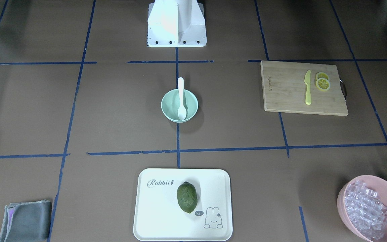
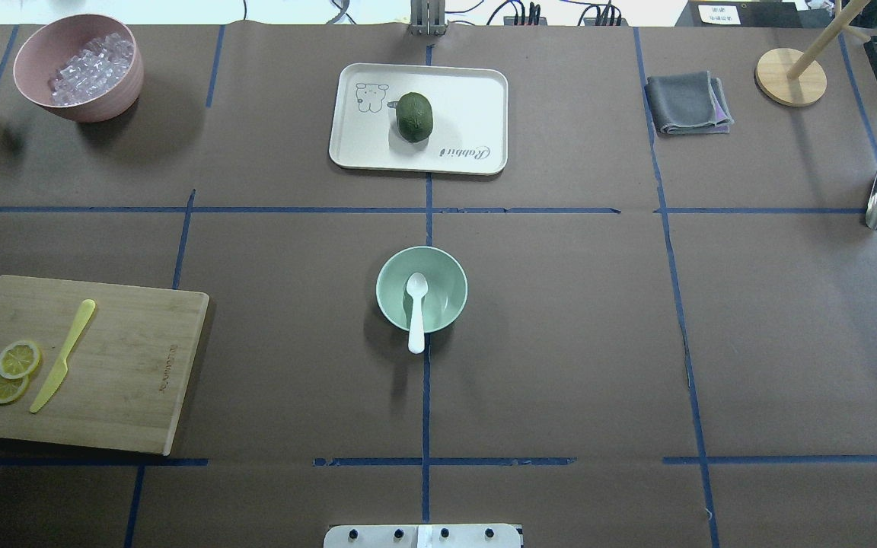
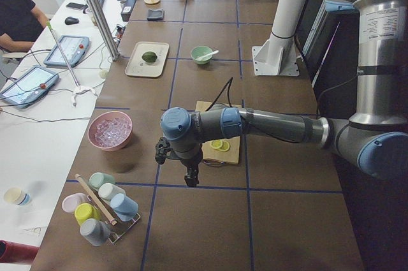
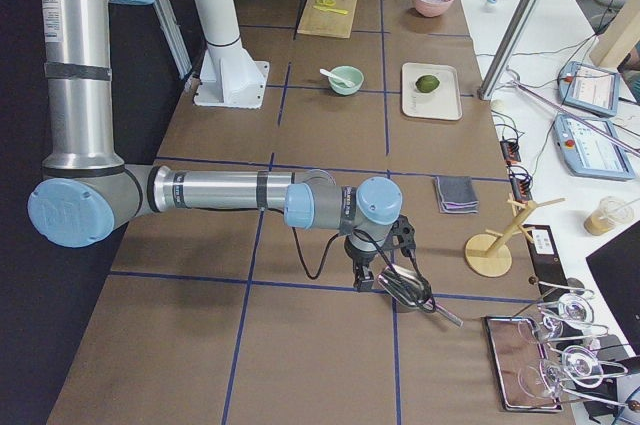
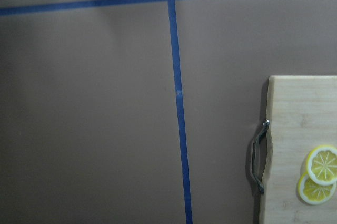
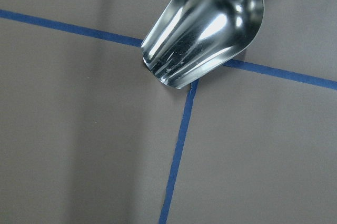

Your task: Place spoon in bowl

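Resting in the bowl (image 2: 444,298), the spoon (image 2: 416,312) has its scoop down inside and its handle leaning on the rim, the tip poking out past the edge on the robot's side. Bowl and spoon sit at the middle of the table, well apart from both pincers and roughly between them along the table's length.

The left pincer (image 3: 190,181) shows only in the side view from the left end. It points down above the table, just beside the near end of the cutting board (image 2: 126,358), and its arm hides part of that board. From that angle I cannot tell how wide its jaws stand, but they hold nothing. Its wrist camera shows no fingers, only bare table, the board's metal handle and two lemon slices (image 5: 319,174), the upper one cut off by the frame edge.

The right pincer (image 4: 366,283) likewise shows only in the side view from the right end, small and dark. It is near a metal scoop (image 6: 205,29) on the table, but well above it and not touching it; whether its jaws are parted, I cannot tell. Its wrist camera shows the scoop's bowl below, with the handle running out of frame.

A yellow knife (image 2: 64,354) lies on the board, near the left pincer.
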### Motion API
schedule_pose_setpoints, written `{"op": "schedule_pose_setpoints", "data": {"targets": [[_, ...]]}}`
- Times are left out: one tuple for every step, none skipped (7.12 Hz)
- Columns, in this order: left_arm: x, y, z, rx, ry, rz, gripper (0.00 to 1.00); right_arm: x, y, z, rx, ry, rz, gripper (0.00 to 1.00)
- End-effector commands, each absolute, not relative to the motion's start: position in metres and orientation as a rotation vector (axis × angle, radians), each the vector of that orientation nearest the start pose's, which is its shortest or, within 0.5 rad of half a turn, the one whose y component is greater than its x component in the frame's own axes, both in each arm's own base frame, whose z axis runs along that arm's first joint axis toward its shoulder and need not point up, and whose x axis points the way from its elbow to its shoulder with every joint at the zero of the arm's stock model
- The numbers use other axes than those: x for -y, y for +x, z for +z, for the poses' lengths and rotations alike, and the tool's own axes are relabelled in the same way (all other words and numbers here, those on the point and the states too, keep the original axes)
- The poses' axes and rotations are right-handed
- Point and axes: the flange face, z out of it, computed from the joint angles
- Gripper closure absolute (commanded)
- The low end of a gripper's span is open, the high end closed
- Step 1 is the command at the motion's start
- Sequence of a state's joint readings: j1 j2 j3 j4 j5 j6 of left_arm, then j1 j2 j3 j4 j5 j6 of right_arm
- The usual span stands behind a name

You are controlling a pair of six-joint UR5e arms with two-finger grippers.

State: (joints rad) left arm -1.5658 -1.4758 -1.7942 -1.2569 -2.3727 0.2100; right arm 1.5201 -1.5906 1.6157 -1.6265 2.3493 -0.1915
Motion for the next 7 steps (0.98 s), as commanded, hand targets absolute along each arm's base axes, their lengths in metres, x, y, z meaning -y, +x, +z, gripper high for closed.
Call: {"op": "schedule_pose_setpoints", "data": {"targets": [[0.437, -0.061, 0.613, -0.809, -0.080, 0.123, 0.00, 0.483, 0.039, 0.659, 0.776, 0.012, -0.217, 0.01], [0.437, -0.061, 0.615, -0.807, -0.099, 0.082, 0.00, 0.483, 0.039, 0.659, 0.776, 0.011, -0.212, 0.01], [0.439, -0.060, 0.611, -0.807, -0.102, 0.062, 0.00, 0.480, 0.039, 0.661, 0.774, 0.006, -0.201, 0.01], [0.437, -0.060, 0.609, -0.807, -0.098, 0.062, 0.00, 0.482, 0.038, 0.661, 0.771, 0.008, -0.205, 0.01], [0.439, -0.060, 0.607, -0.804, -0.089, 0.075, 0.00, 0.481, 0.038, 0.665, 0.771, 0.002, -0.203, 0.01], [0.446, -0.060, 0.611, -0.797, -0.059, 0.095, 0.00, 0.481, 0.038, 0.666, 0.771, -0.001, -0.201, 0.01], [0.447, -0.060, 0.618, -0.798, -0.050, 0.093, 0.00, 0.479, 0.038, 0.669, 0.772, -0.005, -0.201, 0.01]]}}
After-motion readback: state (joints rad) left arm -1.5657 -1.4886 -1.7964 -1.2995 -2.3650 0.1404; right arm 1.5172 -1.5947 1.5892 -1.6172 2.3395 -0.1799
